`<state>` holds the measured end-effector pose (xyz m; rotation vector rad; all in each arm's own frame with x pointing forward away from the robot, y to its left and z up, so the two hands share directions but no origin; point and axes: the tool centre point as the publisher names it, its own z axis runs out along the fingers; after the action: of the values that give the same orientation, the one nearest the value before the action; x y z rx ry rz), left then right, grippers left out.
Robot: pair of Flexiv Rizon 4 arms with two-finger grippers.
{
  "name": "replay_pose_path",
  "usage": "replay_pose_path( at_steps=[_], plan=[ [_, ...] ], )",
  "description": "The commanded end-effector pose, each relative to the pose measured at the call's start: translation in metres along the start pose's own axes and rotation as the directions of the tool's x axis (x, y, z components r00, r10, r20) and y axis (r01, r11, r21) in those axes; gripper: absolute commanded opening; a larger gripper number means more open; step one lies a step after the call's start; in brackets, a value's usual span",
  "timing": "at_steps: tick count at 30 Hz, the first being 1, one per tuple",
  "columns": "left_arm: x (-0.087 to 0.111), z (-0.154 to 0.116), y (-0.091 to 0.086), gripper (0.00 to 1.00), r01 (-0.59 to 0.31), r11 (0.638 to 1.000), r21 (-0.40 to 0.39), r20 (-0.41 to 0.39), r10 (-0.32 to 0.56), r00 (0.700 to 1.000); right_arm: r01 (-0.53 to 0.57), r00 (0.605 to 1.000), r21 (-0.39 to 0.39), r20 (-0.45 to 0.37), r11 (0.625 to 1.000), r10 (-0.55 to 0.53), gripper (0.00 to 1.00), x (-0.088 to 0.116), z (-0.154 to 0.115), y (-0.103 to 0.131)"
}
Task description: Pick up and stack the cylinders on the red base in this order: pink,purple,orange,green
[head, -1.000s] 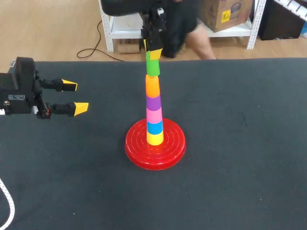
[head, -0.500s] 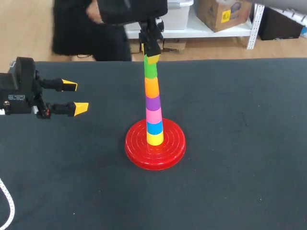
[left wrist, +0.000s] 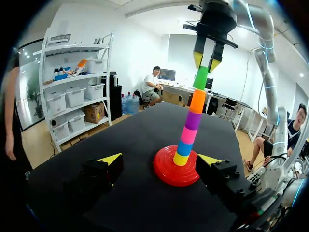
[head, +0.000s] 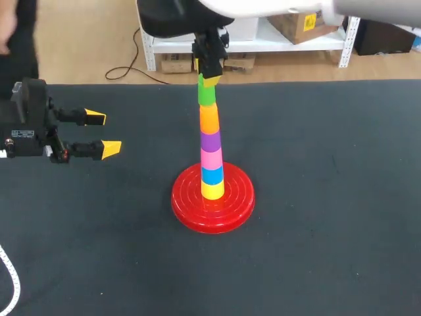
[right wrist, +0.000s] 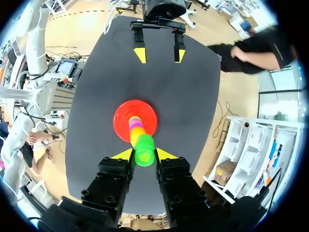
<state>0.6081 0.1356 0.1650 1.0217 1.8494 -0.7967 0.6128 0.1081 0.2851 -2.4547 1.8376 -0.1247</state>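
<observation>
The green plastic cylinder [head: 207, 95] sits on top of the stack, between the right gripper [left wrist: 206, 61] fingers, which appear to pinch its upper end from both sides. Under it, going down from the fingers, are one orange cylinder [head: 209, 118], one purple cylinder [head: 210, 140], one pink cylinder [head: 211, 158], one blue cylinder [head: 212, 175] and one yellow cylinder [head: 212, 190]. That makes six on the single round red base [head: 185, 204].

I judge this the last step: release and lift straight up without nudging the tower.

The left gripper [head: 103, 133] is spread wide and empty, well apart from the stack.
</observation>
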Motion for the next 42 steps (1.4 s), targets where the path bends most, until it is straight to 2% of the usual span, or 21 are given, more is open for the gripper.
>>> replay_pose_path(
  at_steps=[1,16,42],
  plan=[
    [0.002,0.001,0.000,1.00,-0.003,1.000,-0.004,0.009,0.003,1.000,0.002,1.000,0.075,0.010,0.997,-0.002,0.00,0.003,-0.001,0.007],
    [0.002,0.001,0.000,1.00,-0.003,1.000,-0.004,0.009,0.003,1.000,0.023,0.999,-0.004,0.026,1.000,-0.023,0.00,0.005,0.000,0.011],
    [0.002,0.001,0.000,1.00,-0.003,1.000,-0.004,0.009,0.003,1.000,0.026,1.000,-0.001,0.001,1.000,-0.026,0.00,0.002,0.011,0.005]
  ],
)
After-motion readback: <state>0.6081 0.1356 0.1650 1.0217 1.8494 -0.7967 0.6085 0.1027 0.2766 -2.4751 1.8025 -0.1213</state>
